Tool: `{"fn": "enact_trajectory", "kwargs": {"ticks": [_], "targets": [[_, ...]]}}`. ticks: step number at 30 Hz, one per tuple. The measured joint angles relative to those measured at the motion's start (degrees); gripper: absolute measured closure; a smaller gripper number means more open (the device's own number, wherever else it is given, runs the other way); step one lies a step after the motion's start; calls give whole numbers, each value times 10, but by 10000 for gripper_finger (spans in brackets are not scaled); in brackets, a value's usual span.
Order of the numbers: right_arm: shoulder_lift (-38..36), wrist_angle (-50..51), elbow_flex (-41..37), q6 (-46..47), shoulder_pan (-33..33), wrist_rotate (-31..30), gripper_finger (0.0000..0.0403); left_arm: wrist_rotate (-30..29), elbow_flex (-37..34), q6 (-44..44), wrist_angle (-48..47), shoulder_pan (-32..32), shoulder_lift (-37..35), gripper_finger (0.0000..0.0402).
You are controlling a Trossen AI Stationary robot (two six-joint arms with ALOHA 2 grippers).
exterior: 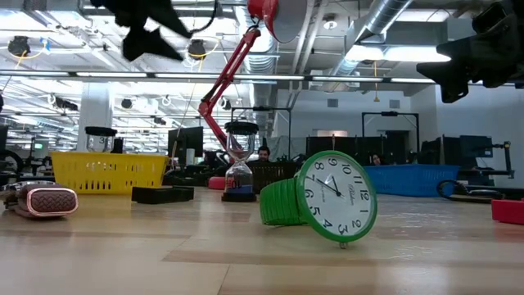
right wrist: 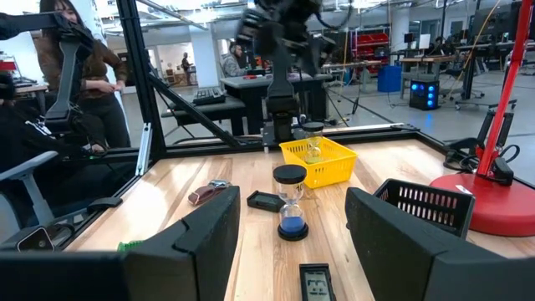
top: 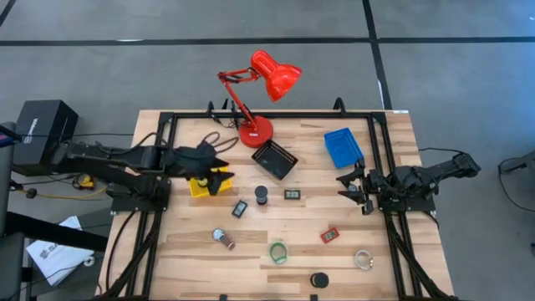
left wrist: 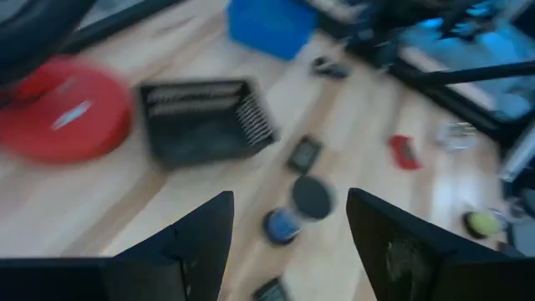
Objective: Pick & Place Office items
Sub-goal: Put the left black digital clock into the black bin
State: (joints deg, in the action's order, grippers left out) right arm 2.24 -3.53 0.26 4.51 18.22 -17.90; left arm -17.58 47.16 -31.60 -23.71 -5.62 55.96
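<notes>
Small office items lie scattered on the wooden table: a black-capped hourglass (top: 262, 195) standing upright, two small black rectangular pieces (top: 240, 209) (top: 292, 194), a red piece (top: 330, 235), a green wristwatch (top: 277, 251) (exterior: 327, 197) lying on its side, a clear ring (top: 363, 259), a black puck (top: 319, 280) and a maroon-and-silver piece (top: 223, 239). My left gripper (top: 224, 170) (left wrist: 288, 209) hovers open and empty above the yellow tray (top: 201, 186). My right gripper (top: 344, 186) (right wrist: 292, 201) is open and empty near the table's right side, pointing toward the hourglass (right wrist: 291, 205).
The red desk lamp (top: 255, 130) stands at the far middle, with the black mesh tray (top: 274, 159) just in front of it. The blue tray (top: 343, 146) sits at the far right. The yellow tray (right wrist: 316, 159) holds a small clear item. People sit beyond the table.
</notes>
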Motion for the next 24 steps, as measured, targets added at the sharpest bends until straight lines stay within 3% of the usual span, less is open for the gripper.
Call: {"fn": "enact_trajectory", "kwargs": {"ticks": [10, 24], "targets": [[0, 0, 0, 0, 0, 0, 193, -12, 0, 24, 53, -95, 72, 203], [0, 0, 0, -5, 0, 0, 193, -13, 0, -68, 128, -132, 175, 216]]}}
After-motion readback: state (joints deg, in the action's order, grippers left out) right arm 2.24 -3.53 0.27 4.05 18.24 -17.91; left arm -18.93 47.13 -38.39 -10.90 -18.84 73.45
